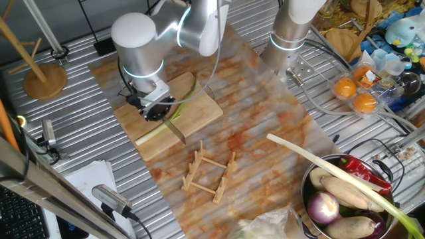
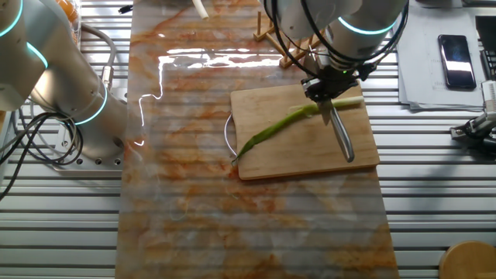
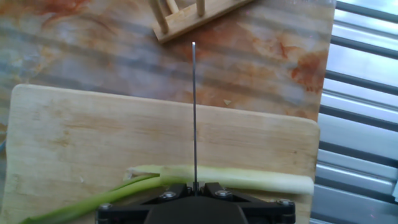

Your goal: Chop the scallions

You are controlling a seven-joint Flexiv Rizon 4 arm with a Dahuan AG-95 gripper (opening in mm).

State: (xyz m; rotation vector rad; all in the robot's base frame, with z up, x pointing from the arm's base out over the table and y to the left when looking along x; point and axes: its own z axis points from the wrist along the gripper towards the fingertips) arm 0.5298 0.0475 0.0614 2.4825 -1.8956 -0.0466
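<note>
We find the gripper clenched on the handle of a knife, its fingers closed around it just above the cutting board. In the hand view the blade appears edge-on as a thin vertical line running away from the gripper, and it crosses the scallions near their pale end. Whether the edge touches the stalk or stands just over it, we cannot tell. The scallions lie on the cutting board as one slim stalk, set diagonally: the whitish root end rests near the board corner on the gripper's side, and the green leaf end reaches the opposite edge of the board, its tip at or slightly past that edge. The stalk looks whole. The cutting board itself sits on a marbled orange-and-white mat. Just beyond the far edge of the board from the hand stands a small wooden rack on the same mat. Well apart from the board, a metal bowl holds a red onion, a red pepper and a long thick pale stalk.
</note>
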